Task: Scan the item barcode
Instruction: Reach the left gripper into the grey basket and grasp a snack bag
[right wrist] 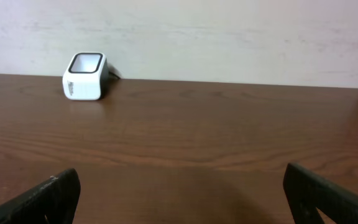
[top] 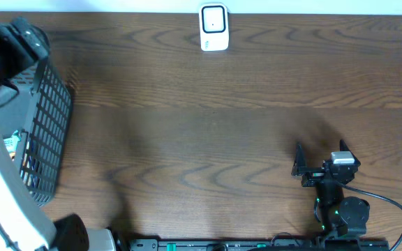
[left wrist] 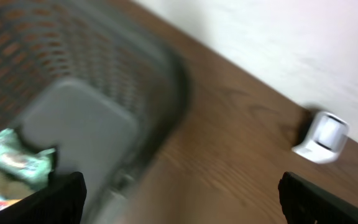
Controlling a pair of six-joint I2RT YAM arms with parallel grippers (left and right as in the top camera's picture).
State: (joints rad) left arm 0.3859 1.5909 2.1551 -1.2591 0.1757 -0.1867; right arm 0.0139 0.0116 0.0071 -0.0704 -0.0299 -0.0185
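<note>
A white barcode scanner with a dark window stands at the table's far edge; it also shows in the left wrist view and the right wrist view. Packaged items lie in a grey mesh basket at the far left, among them a green and white packet. My left gripper hangs open over the basket's rim, holding nothing; that view is blurred. Low over the table at the front right, my right gripper is open and empty, facing the scanner.
The dark wooden table runs to a pale wall at the back. The left arm's white body covers the front left corner. A black cable loops by the right arm's base.
</note>
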